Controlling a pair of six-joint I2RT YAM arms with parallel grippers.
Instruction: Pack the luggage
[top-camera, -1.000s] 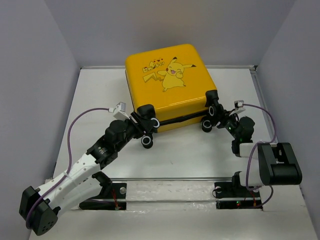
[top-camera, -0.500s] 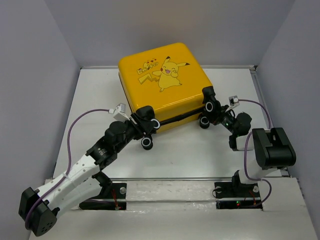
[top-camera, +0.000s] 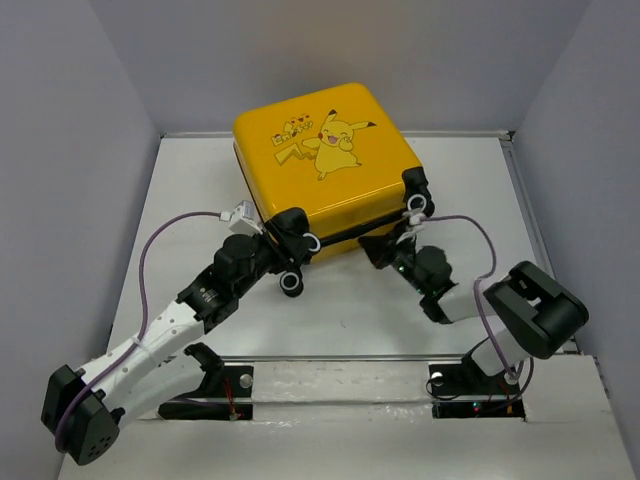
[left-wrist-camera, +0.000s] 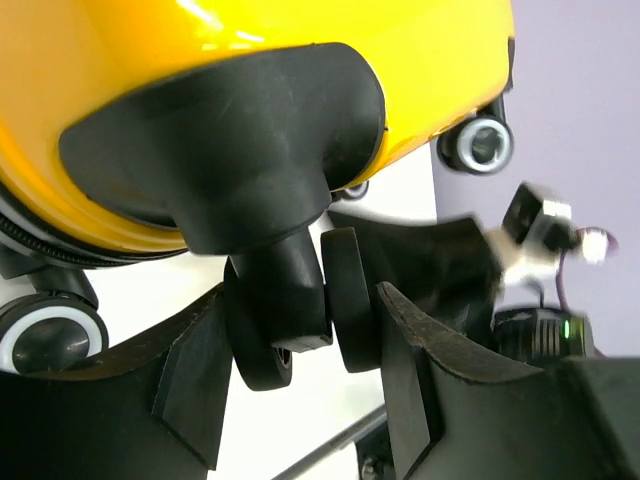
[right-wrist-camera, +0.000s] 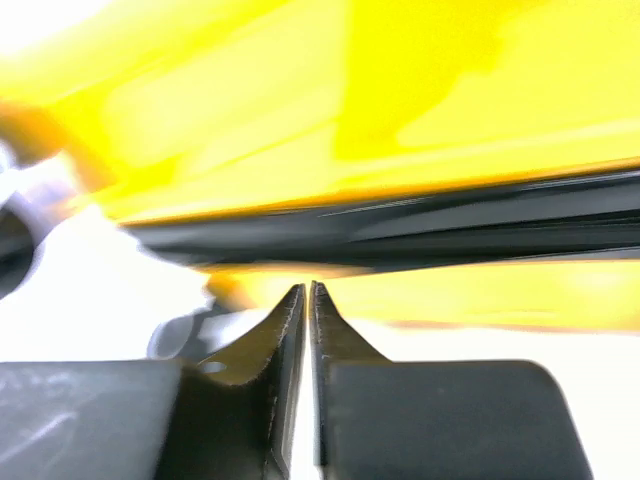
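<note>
Above my right gripper (right-wrist-camera: 307, 300) the luggage (right-wrist-camera: 400, 120) is only a yellow smear, cut off on three sides. The round thing (right-wrist-camera: 20, 230) left of my fingers is too blurred to name. Seen from above, these fingertips are a dark point against the yellow shell. Above my left gripper (left-wrist-camera: 300, 330) the shell runs out of the picture, and a wheel (left-wrist-camera: 45, 335) to the left is cut by the edge.

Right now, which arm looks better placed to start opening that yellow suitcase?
The right, I'd guess. The right hand, fingers shut, points straight at the black seam running around the luggage. The left hand is busy, clamped around a caster wheel.
</note>
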